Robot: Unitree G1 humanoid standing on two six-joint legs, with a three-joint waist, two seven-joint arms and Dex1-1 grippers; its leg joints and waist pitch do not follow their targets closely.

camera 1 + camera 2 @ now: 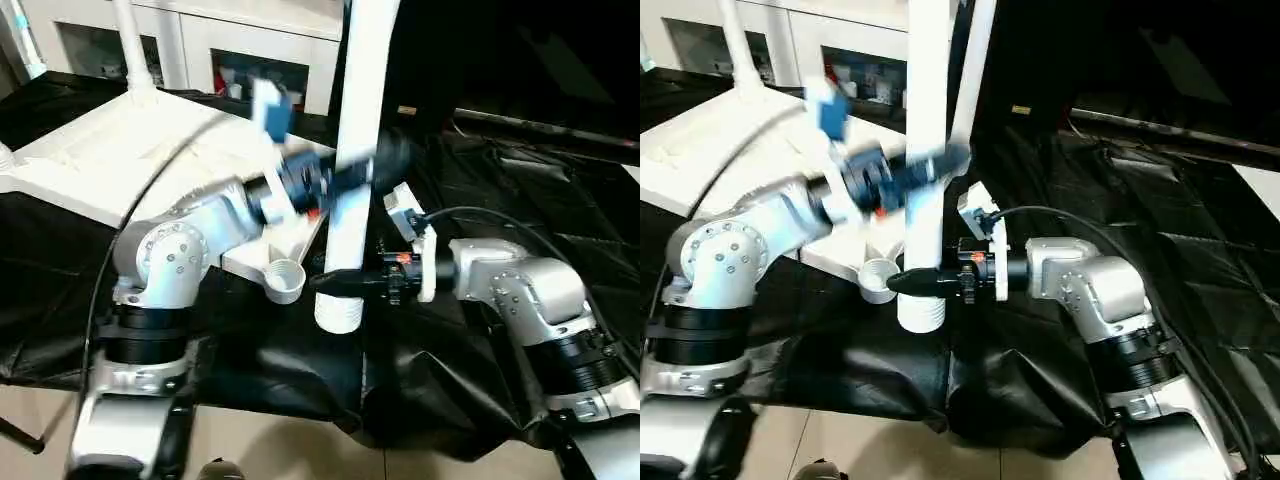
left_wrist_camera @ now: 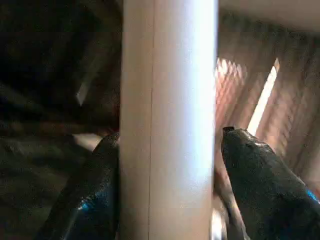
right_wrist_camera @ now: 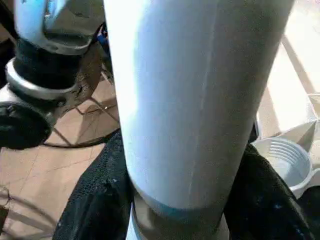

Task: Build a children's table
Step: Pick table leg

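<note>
Above the black-draped work surface [image 1: 250, 370], a long white tapered leg [image 1: 352, 190] stands almost upright, held only near its lower end. The right claw [image 1: 345, 282] is clamped on it just above its ribbed lower end, black fingers [image 3: 90, 210] pressed to either side of the tube. The left claw [image 1: 352, 178] straddles the leg higher up, about mid-length; in its wrist view one finger [image 2: 95, 200] lies against the tube while the other stands a sliver clear, for the claw is opening and no longer holds it.

The leg looks like hollow moulded plastic: light, rigid, and smooth enough to slide or twist in a pinch, which argues for two spread holds, one low near the plug end for aim and one higher to stop it swinging, though it has only the low one now. Pressing straight down should suit it better than levering sideways.

Just beside the leg's foot waits an open round corner socket [image 1: 283, 280] of the upturned white tabletop [image 1: 90, 160], which lies ribs-up on the black sheeting. At its far corner another leg [image 1: 130, 50] already stands seated.

Crumpled black sheeting covers the whole bench and hangs over its near edge to a pale tiled floor [image 1: 270, 450]. Behind, a white cabinet with glass doors [image 1: 240, 60] lines the wall.
</note>
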